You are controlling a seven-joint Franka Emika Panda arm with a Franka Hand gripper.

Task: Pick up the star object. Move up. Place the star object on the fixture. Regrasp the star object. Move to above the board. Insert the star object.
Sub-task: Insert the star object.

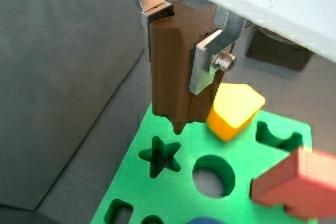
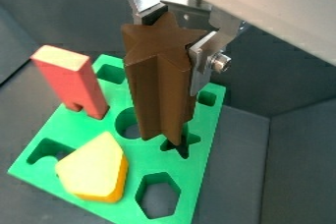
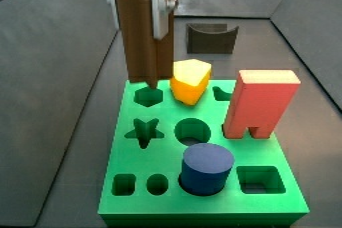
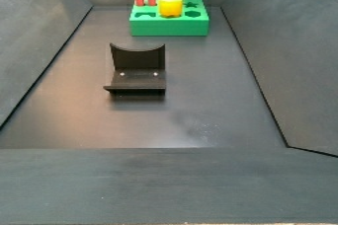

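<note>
Pincer [image 2: 184,51] is pinching your brown star object [image 2: 160,79] upright, hovering above the green board [image 1: 144,174], near its star hole [image 1: 161,155].

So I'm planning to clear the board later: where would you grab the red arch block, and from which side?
Take the red arch block by its two broad flat faces near the top, coming straight down from above. It stands upright on the green board, legs down, so the top is free. The yellow piece sits close beside it, and the gripper now holds the brown star object.
</note>
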